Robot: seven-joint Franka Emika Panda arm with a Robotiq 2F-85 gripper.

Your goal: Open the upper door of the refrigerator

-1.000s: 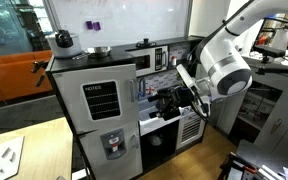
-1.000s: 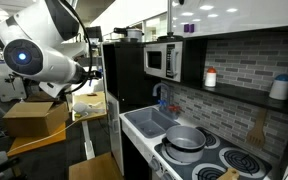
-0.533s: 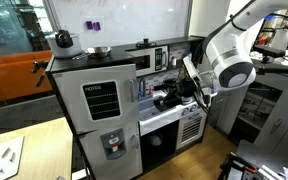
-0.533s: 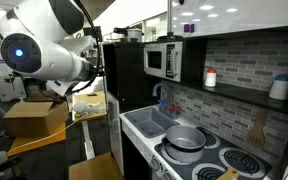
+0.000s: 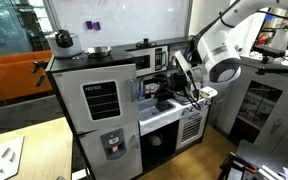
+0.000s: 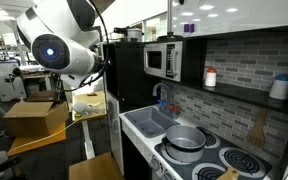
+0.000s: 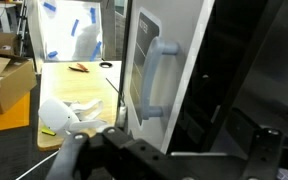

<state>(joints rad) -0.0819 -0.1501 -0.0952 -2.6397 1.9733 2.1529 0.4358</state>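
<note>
— Start close in. What does the wrist view give you?

— The gripper (image 7: 159, 156) is a dark smear along the bottom edge. It is too blurred for me to tell how far apart the fingers stand or whether they hold anything. At its twelve o'clock, and apart from it, is the upright silver handle (image 7: 162, 86) of the upper door (image 7: 141, 95). The door is seen at a slant, with its black panel (image 7: 144, 45) at the handle's eleven o'clock.

— And beyond the door?

— At nine o'clock there is a wooden table (image 7: 89, 80), with a cardboard box (image 7: 4, 82) at the left edge. To the handle's three o'clock a pale band meets black, and I cannot tell whether that is the door's edge.

— Do the exterior views settle that?

— In part. In an exterior view the upper door (image 5: 102, 100) faces the camera and looks flush in the refrigerator (image 5: 62, 110), above the lower door (image 5: 112, 143). The gripper (image 5: 166, 93) hangs at the door's three o'clock, near the handle side. The white arm (image 5: 220, 55) is at the gripper's two o'clock.

— And from the kitchen side?

— That exterior view shows the refrigerator's black flank (image 6: 129, 78), with a grey door at a steep slant beside it. The arm (image 6: 54, 50) is at the flank's nine o'clock. The microwave (image 6: 162, 60) is at its three o'clock, with the sink (image 6: 149, 123) and a pot (image 6: 185, 138) nearer the camera.
</note>
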